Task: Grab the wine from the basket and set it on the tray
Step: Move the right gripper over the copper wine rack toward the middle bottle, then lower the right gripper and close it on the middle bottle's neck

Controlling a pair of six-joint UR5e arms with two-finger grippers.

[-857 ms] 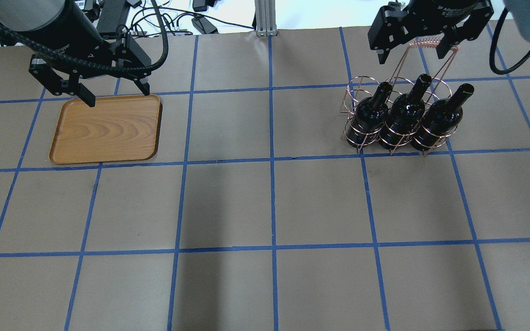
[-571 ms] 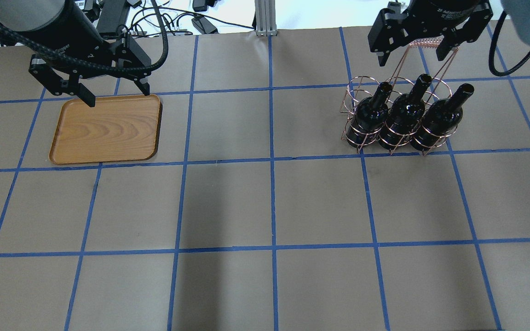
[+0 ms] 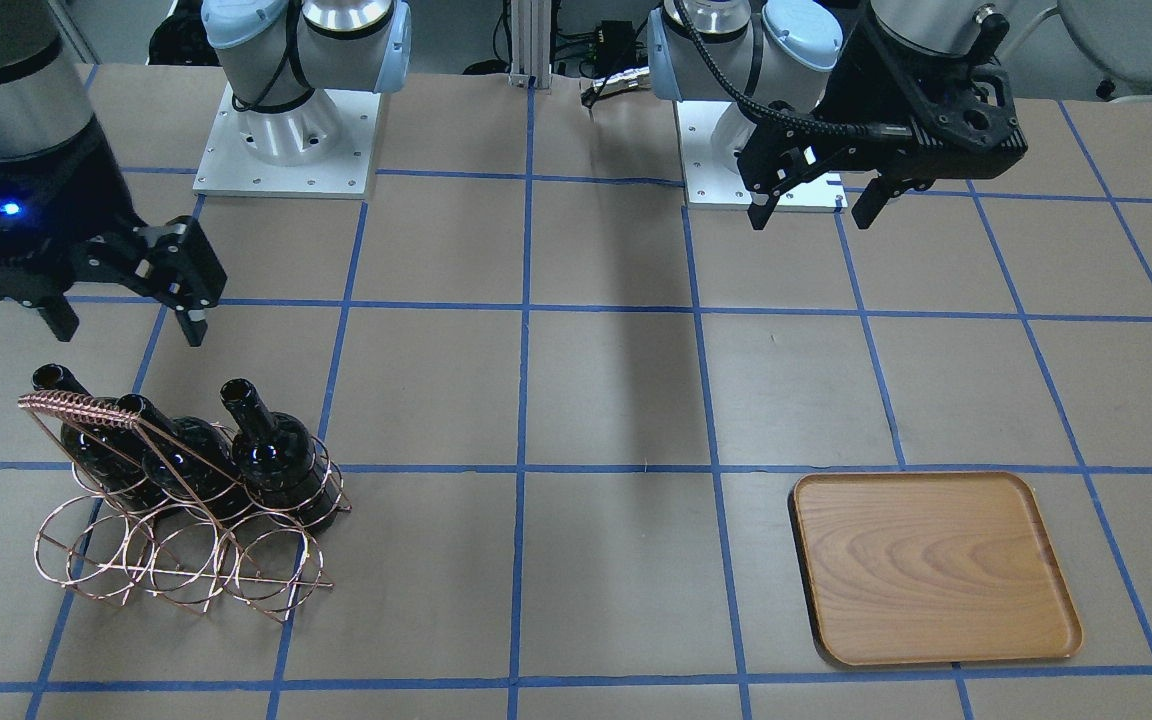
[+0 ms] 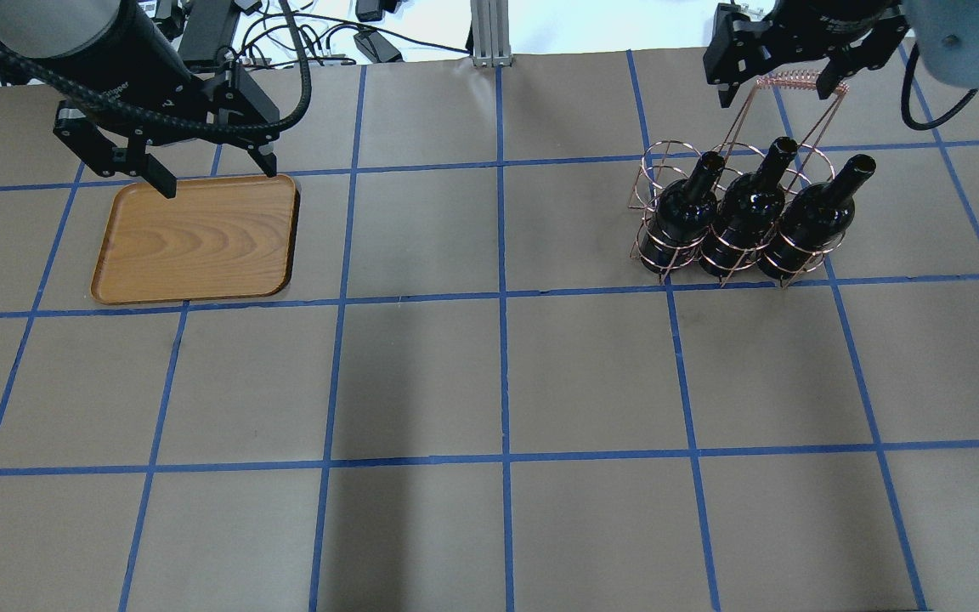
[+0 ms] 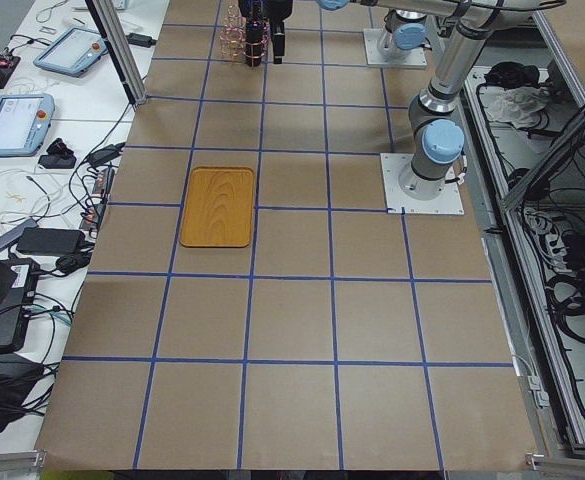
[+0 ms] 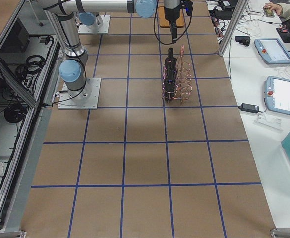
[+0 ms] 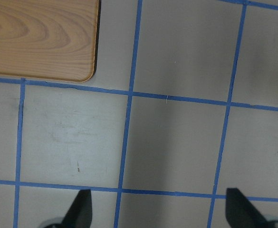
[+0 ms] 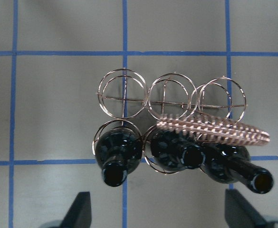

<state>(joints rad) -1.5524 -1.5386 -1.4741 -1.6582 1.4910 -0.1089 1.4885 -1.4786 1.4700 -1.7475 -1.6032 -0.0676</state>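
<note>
Three dark wine bottles (image 4: 744, 212) stand side by side in the front row of the copper wire basket (image 4: 658, 168); its back rings (image 8: 124, 90) are empty. The coil-wrapped handle (image 4: 787, 81) rises above them. My right gripper (image 4: 780, 92) is open and empty, above the handle and bottles; its wrist view looks straight down on the bottles (image 8: 115, 152). My left gripper (image 4: 217, 177) is open and empty high above the table beside the wooden tray (image 4: 196, 238), which is bare. The tray also shows in the front view (image 3: 936, 565).
The table is brown paper with a blue tape grid. The two arm bases (image 3: 286, 150) stand at my edge. An aluminium post (image 4: 489, 34) and cables lie behind the table. Side benches hold tablets (image 6: 283, 94).
My right gripper has moved down toward the basket handle, still open. The left gripper, bottles, basket and tray have not moved.
</note>
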